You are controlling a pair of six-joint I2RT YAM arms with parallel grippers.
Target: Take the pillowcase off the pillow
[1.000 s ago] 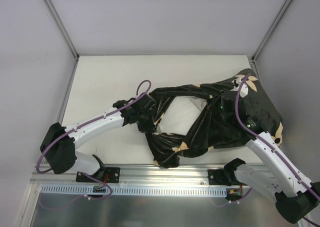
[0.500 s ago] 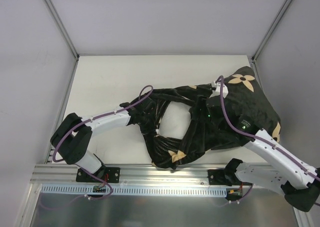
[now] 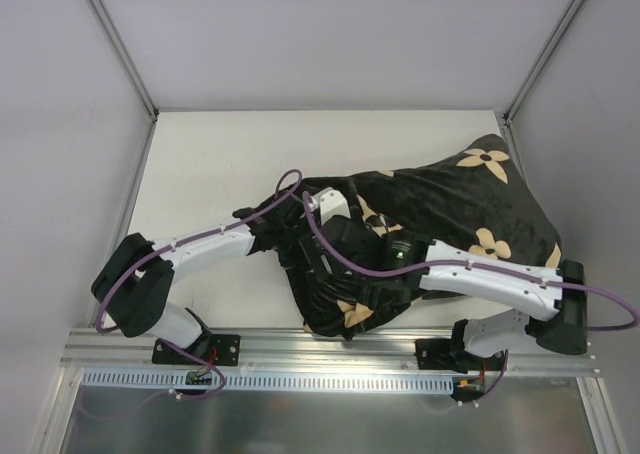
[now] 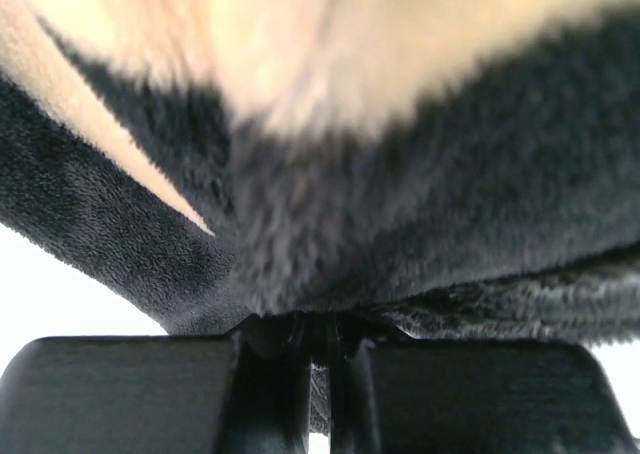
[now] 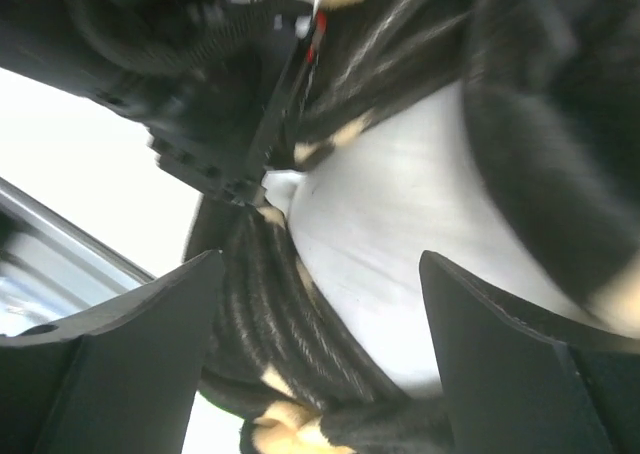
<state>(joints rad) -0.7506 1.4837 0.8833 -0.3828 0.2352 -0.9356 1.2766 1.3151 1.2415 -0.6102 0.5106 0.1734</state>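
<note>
The black pillowcase with tan flowers lies bunched at the right centre of the table, covering the pillow. In the top view my left gripper is at the case's left end. The left wrist view shows that gripper shut on a fold of the black velvety pillowcase. My right arm reaches leftward across the case, its gripper at the same end. In the right wrist view this gripper stands open over the white pillow, which shows beside gathered pillowcase folds. Nothing lies between its fingers.
The cream tabletop stretches left and behind the case. A metal rail runs along the near edge by the arm bases. Grey walls and frame posts enclose the table. The left gripper's dark body sits close by in the right wrist view.
My right gripper has opened, letting go of the pillowcase, and has swung left across it to the opening. The case has settled further to the left. The left gripper stays shut.
</note>
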